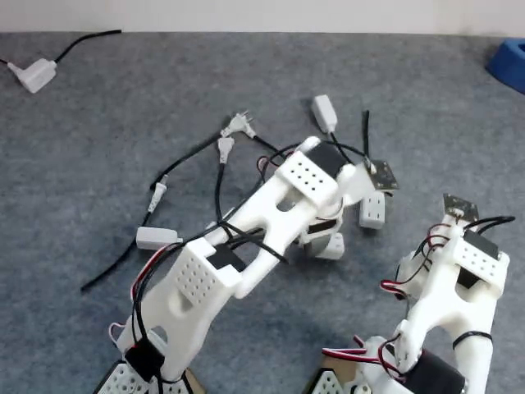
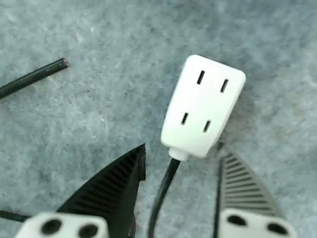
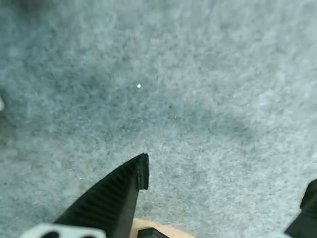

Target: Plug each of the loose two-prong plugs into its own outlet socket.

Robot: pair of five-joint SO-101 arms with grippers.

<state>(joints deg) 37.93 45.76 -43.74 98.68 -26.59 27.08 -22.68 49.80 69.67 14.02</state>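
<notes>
A white outlet socket [image 2: 203,106] with two pairs of slots lies face up on the grey carpet; in the high view this socket [image 1: 373,210] is just right of centre. My left gripper [image 2: 182,151] is open right at the socket's cord end, one finger on each side of its black cord [image 2: 161,198]. Three loose two-prong plugs [image 1: 238,125], [image 1: 225,148], [image 1: 158,195] lie on black cords farther to the left. My right gripper [image 3: 228,173] is open over bare carpet, holding nothing.
More white sockets lie at the back centre [image 1: 324,112], the left [image 1: 157,238] and the far back left [image 1: 34,75]. A blue object [image 1: 509,64] sits at the back right edge. The left arm [image 1: 271,222] spans the middle.
</notes>
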